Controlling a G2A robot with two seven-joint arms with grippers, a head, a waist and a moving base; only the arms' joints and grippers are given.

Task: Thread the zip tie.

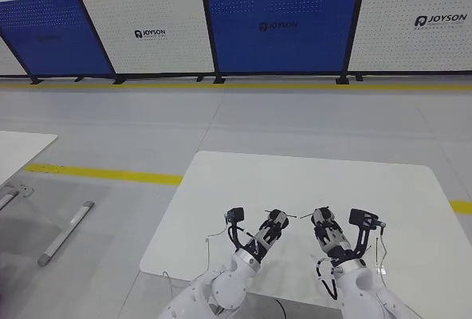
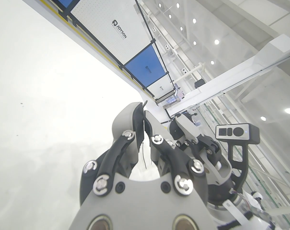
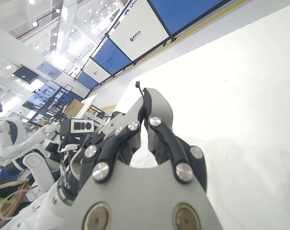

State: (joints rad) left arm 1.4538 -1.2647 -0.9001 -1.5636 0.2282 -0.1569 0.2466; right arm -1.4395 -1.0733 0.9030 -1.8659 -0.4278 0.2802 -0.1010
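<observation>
Zip tie (image 2: 143,153) pinched in left tool (image 2: 144,112), thin black strap hanging between its fingers, right tool (image 3: 144,101) clamped just below the tie's head end (image 3: 137,84), both tools close together above white bench (image 1: 300,175), near edge

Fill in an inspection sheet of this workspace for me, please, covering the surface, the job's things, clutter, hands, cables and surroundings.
surface: white table with rounded corners.
job's things: black zip tie, its head end sticking out past the fingertips of the right hand; a thin black strand is pinched in the left hand; cannot tell whether it is the same tie.
clutter: nothing seen.
hands: both shut, close together above the table's near part.
cables: wires at the left arm's wrist.
surroundings: blue and white panels, yellow floor line, second white table.
</observation>
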